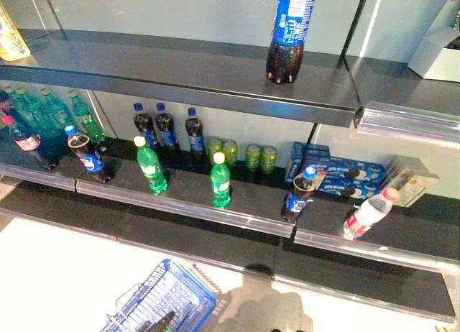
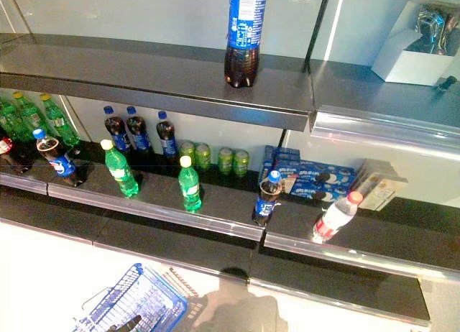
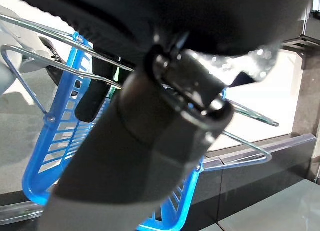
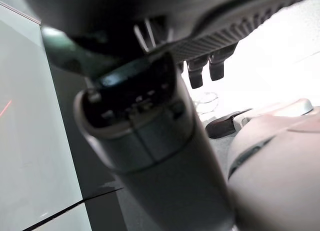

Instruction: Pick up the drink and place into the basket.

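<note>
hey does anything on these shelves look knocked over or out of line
No. On the middle shelf, the clear bottle with a pink cap stands upright near the front rail. The dark cola bottle with a blue cap at the left also stands upright. The green bottles nearby stand upright.

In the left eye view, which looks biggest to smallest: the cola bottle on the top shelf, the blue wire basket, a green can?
1. Blue wire basket: biggest, though cut off by the frame.
2. Dark cola bottle with blue label: also cut off by the frame.
3. Green can: smallest, though farther back.
</note>
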Controlling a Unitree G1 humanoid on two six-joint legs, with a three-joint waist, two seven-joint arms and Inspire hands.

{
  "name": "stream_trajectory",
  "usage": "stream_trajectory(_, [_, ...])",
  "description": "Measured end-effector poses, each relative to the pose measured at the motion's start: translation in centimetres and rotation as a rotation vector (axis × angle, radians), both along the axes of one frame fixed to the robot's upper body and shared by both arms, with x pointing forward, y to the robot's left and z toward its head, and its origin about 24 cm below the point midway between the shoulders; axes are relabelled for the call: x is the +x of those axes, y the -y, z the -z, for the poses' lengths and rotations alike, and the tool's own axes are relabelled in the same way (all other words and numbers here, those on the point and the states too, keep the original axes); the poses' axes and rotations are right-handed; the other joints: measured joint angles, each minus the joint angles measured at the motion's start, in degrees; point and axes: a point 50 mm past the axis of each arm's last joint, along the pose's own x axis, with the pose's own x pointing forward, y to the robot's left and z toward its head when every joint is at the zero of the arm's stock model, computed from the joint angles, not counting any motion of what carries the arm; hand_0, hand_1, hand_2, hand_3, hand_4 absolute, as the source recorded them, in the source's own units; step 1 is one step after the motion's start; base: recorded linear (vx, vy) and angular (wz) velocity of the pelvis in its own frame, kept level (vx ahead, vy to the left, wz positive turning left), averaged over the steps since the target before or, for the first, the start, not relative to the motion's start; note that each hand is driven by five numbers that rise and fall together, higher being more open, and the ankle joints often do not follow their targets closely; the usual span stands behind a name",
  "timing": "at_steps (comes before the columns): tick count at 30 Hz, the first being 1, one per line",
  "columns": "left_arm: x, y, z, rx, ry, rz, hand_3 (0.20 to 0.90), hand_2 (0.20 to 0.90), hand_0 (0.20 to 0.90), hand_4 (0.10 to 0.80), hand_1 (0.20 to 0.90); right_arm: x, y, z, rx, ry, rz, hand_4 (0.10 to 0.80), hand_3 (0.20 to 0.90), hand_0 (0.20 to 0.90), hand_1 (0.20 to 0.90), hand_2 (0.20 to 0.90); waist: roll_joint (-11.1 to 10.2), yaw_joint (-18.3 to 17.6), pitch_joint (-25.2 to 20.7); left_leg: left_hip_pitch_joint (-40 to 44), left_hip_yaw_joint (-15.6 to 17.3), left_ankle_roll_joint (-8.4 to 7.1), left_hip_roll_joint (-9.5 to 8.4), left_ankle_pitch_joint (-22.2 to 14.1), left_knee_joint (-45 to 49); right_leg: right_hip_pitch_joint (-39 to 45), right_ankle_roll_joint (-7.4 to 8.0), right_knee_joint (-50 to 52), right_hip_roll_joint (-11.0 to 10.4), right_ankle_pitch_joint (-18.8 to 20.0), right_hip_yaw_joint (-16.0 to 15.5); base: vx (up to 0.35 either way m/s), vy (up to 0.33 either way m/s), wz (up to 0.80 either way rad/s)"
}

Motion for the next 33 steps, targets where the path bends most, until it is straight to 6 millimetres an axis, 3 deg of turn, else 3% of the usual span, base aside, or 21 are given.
stream_trajectory(17, [-0.2,0.0,0.0,0.000,-0.008,0.001,0.200,0.300,0.300,0.100,0.300,-1.3,0.6,0.1,-0.082,-0.116,0.093,0.800,0.900,0.900,0.900,0.900,-0.1,0.0,-0.1,0.9,0.1,-0.04,-0.05,-0.2,0.0,0.9,0.06,0.0,0.0,-0.3,0.1,0.000,0.000,0.00])
stream_trajectory(23, [-0.3,0.0,0.0,0.000,-0.009,-0.001,0.200,0.300,0.300,0.100,0.300,-5.3,1.2,-0.1,-0.202,-0.337,0.143,0.800,0.900,0.900,0.900,0.900,0.1,-0.1,-0.1,0.9,0.1,0.01,-0.06,-0.2,0.0,0.9,0.05,0.0,0.0,-0.2,0.1,0.000,0.000,0.00])
stream_trajectory(26, [-0.3,0.0,0.0,-0.001,-0.011,0.000,0.200,0.300,0.300,0.100,0.300,-6.2,1.8,-0.4,-0.264,-0.371,0.231,0.800,0.900,0.900,0.900,0.900,0.1,-0.4,-0.2,1.0,0.2,0.01,-0.05,-0.2,0.0,0.9,0.04,0.0,0.0,-0.2,0.2,0.000,0.000,0.00])
stream_trajectory(28, [-0.4,0.0,0.1,-0.001,-0.013,0.000,0.200,0.300,0.300,0.100,0.300,-6.1,2.3,-0.6,-0.303,-0.369,0.254,0.800,0.900,0.900,0.900,0.900,0.1,-0.6,-0.3,1.0,0.3,0.01,-0.06,-0.2,0.0,0.9,0.04,0.0,0.0,-0.2,0.3,0.000,0.000,0.00])
stream_trajectory(33, [-0.5,-0.2,0.1,-0.011,-0.024,0.001,0.200,0.300,0.300,0.100,0.300,-3.4,5.5,-1.9,-0.496,-0.216,0.356,0.800,0.900,0.900,0.900,0.900,-0.1,-0.4,-0.5,1.5,1.0,0.00,0.00,-0.2,-0.1,0.9,0.13,0.0,0.1,-0.3,1.3,-0.008,-0.019,-0.07])
